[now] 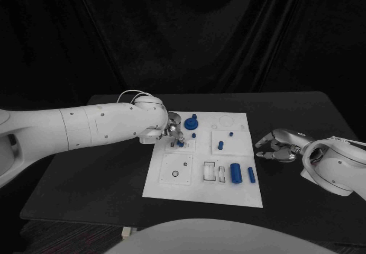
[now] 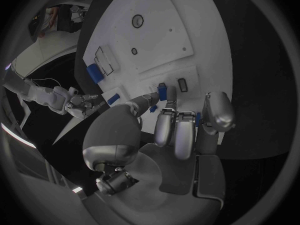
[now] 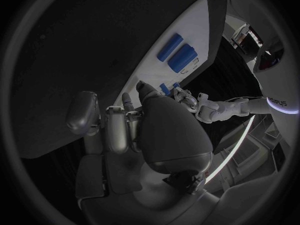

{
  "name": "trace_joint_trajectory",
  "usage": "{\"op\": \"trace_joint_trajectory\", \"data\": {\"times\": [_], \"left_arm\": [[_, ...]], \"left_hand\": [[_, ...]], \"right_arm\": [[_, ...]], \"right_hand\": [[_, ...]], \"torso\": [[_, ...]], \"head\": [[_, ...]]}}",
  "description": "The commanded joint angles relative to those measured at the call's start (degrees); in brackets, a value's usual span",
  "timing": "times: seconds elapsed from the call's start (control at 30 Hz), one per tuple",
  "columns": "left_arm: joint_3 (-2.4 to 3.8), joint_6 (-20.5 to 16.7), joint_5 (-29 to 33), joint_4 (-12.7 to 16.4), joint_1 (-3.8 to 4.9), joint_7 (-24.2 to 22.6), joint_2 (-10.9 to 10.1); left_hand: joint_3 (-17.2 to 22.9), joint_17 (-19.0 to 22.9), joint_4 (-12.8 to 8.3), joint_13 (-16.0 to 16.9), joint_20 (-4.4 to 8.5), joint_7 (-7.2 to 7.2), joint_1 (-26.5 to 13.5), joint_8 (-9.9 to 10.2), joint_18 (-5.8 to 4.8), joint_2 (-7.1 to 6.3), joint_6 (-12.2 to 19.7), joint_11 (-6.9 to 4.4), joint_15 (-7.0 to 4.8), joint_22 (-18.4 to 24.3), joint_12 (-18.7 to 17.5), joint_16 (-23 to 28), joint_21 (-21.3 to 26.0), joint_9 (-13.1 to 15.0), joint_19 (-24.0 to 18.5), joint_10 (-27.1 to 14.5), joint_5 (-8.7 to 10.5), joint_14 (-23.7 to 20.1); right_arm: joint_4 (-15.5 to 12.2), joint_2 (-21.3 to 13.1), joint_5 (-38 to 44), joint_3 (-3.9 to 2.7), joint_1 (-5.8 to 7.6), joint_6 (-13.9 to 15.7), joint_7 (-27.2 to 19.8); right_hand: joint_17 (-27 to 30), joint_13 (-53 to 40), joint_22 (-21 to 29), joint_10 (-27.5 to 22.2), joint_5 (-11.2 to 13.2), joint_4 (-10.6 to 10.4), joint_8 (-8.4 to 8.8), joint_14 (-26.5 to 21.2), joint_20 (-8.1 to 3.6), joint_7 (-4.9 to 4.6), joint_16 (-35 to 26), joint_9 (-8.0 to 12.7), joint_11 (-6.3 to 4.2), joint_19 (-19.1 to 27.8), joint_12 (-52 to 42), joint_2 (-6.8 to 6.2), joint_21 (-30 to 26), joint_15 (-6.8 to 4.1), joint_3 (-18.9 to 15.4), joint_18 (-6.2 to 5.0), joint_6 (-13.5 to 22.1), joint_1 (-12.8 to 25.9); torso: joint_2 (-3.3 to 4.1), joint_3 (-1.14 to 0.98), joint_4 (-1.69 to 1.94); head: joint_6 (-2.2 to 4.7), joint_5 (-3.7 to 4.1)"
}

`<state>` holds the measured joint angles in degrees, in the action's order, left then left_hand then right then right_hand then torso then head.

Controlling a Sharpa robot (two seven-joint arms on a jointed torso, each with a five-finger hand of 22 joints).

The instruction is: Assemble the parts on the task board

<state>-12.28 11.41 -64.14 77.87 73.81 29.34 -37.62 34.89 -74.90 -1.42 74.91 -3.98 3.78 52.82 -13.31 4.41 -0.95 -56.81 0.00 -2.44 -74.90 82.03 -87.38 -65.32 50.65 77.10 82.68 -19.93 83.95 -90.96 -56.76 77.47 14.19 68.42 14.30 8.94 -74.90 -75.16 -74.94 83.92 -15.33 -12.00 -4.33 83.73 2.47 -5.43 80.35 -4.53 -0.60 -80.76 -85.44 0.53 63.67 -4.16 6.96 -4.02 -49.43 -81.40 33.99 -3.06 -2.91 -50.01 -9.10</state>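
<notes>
The board lies mid-table, the left hand over its upper left corner pinching a small blue part, the right hand curled empty just off its right edge.

— What stands behind the table?

— A black curtain, hanging in long folds across the whole far side, dark from left to right.

— And the table itself?

— Black, matte, with rounded corners; its near edge catches a little light. Under that edge, near left, sits a small pale block — what it is I can't tell.

— The floor?

— Dark around the table, nothing more to make out.

— The light?

— Dim, falling from above onto the tabletop.
</notes>
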Motion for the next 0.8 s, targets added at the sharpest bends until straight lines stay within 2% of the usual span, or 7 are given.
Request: {"op": "trace_joint_trajectory", "data": {"times": [0.03, 0.53, 0.8], "left_arm": [[-0.01, 0.3, 0.2, 0.0, -0.05, -0.9, 0.3], [-0.01, 1.2, 0.2, -0.6, -0.05, 0.1, 1.0], [-0.01, 1.3, 0.2, -0.7, -0.05, 0.7, 1.3]], "left_hand": [[0.4, -11.8, 0.0, 8.3, 0.00, -0.04, -0.4, -0.4, 1.02, 0.13, 0.1, -0.04, -0.04, -7.9, -0.4, 0.4, 0.4, 0.3, -0.5, -0.3, 0.00, 2.9], [0.4, -11.9, -0.5, 8.5, 0.04, -0.07, -0.6, -0.9, 0.94, -0.29, 0.4, -0.05, -0.06, -8.0, -0.2, 0.3, 0.0, 1.1, -0.4, -0.1, 0.21, 3.0], [0.0, -12.3, -2.0, 8.8, 0.35, -0.64, -0.2, -2.8, 0.81, -0.37, 0.1, -0.52, -0.45, -8.3, 0.4, -0.1, -0.8, 3.6, 0.2, 0.5, 0.05, 3.4]], "right_arm": [[-0.1, 0.0, 0.1, -0.03, -0.14, -0.3, 0.7], [0.0, 0.1, 0.1, -0.03, -0.14, -0.3, 0.7], [0.2, 0.2, 0.1, -0.03, -0.20, -0.2, 0.6]], "right_hand": [[-3.7, -10.0, -8.1, 2.2, -0.3, 0.3, 0.39, 3.5, 0.06, 0.11, -0.4, 0.1, 0.27, 0.4, 0.2, 0.01, -0.3, 0.27, 0.2, -1.12, -0.3, -0.4], [-3.7, -10.0, -8.1, 2.1, -0.7, 0.4, 0.42, 3.5, 0.06, 0.12, -0.4, 0.1, 0.25, 0.4, 0.2, 0.03, -0.3, 0.25, 0.4, -1.12, -0.2, -0.5], [-3.7, -10.0, -8.1, 2.1, -0.9, 0.5, 0.42, 3.5, 0.05, 0.11, -0.4, 0.2, 0.25, 0.4, 0.2, 0.02, -0.4, 0.24, 0.5, -1.13, -0.2, -0.6]], "torso": [[0.00, 0.00, -0.01], [-0.02, 0.00, -0.01], [-0.01, 0.00, -0.01]], "head": [[0.01, -0.02], [0.01, 0.08], [0.01, 0.03]]}}
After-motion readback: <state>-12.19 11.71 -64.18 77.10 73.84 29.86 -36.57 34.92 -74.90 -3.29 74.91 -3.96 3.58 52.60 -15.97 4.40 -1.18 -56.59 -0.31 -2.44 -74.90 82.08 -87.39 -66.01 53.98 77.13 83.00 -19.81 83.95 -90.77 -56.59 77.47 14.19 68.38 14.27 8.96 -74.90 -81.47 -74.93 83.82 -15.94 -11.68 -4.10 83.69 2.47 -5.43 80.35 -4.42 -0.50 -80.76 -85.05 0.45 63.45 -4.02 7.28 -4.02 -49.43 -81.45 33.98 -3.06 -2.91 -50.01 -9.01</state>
